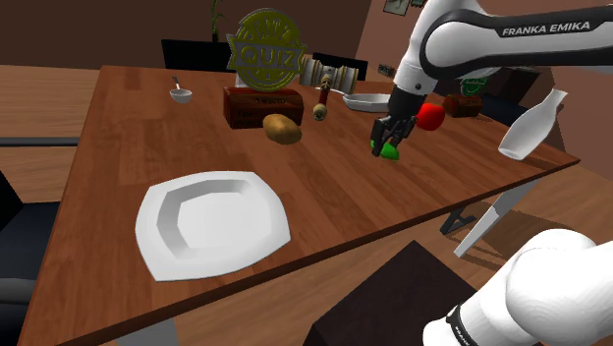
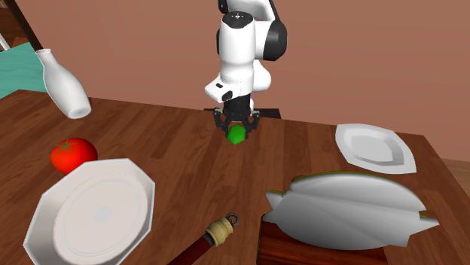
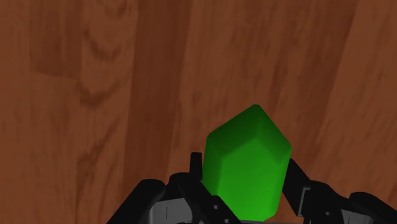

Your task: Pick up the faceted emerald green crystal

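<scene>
The faceted green crystal (image 3: 248,153) sits clasped between my black fingers (image 3: 294,172), its pointed end sticking out past them. In the shoulder view my gripper (image 1: 386,138) points down near the table's right edge, shut on the crystal (image 1: 391,152) just over the wooden table (image 1: 334,187). From the second exterior view, the crystal (image 2: 237,134) hangs under the gripper (image 2: 236,125) at the far side of the table. It looks slightly off the wood, though I cannot tell for sure.
A red tomato (image 1: 429,117) and a white bottle (image 1: 530,126) are close to the gripper. A potato (image 1: 283,128), a quiz trophy (image 1: 265,59) and a small bowl (image 1: 181,94) stand further back. A large white plate (image 1: 211,221) lies near the front.
</scene>
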Controlling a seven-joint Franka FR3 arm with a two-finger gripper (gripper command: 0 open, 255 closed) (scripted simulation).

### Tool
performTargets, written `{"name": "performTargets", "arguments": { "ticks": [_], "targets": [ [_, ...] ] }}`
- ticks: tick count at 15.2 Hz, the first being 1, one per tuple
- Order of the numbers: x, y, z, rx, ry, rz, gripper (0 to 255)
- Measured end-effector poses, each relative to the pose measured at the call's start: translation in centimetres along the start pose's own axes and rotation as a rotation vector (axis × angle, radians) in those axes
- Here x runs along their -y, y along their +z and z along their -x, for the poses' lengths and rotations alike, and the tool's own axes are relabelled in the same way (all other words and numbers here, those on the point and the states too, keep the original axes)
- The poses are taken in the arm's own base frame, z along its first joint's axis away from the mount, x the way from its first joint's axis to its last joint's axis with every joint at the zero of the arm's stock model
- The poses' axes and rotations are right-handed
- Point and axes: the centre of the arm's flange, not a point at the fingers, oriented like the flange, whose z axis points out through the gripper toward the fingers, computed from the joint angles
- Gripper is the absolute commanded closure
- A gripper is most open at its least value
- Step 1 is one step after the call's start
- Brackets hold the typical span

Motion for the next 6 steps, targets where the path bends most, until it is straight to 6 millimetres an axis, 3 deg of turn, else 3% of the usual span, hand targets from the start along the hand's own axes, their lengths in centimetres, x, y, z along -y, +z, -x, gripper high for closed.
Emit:
{"name": "performTargets", "arguments": {
  "ticks": [6],
  "targets": [
    [0.0, -3.0, 0.2, 0.000, 0.000, 0.000, 255]
  ]
}}
